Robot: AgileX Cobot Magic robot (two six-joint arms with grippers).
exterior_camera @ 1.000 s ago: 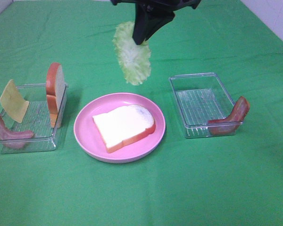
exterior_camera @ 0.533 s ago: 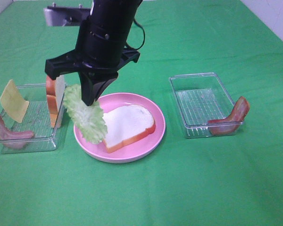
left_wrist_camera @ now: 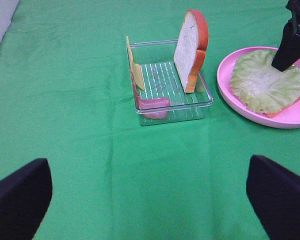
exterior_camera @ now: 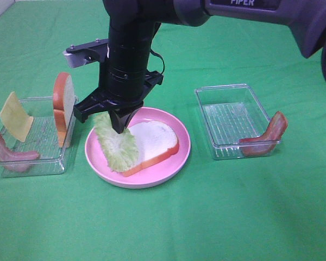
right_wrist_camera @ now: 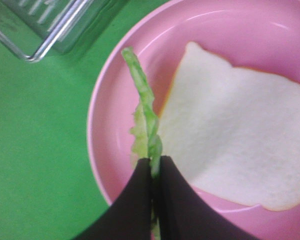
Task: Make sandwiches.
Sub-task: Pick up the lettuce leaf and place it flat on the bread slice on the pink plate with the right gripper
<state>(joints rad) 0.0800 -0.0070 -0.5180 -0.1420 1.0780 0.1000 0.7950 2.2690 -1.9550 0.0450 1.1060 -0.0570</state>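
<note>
A white bread slice with orange-brown crust lies flat on the round pink plate. My right gripper reaches across from the right and is shut on a pale green lettuce leaf. The leaf drapes over the slice's left edge and onto the plate. The right wrist view shows the leaf edge-on, pinched by the right gripper beside the slice. My left gripper stands open over bare cloth, short of the left tray, with nothing between its fingers.
The left clear tray holds an upright bread slice, a yellow cheese slice and a bacon strip. The right clear tray has a bacon strip leaning over its near right corner. Green cloth covers the table.
My right gripper brought the lettuce down from high at the back, swung left, then settled over the plate. The leaf now rests on the bread's left side.
</note>
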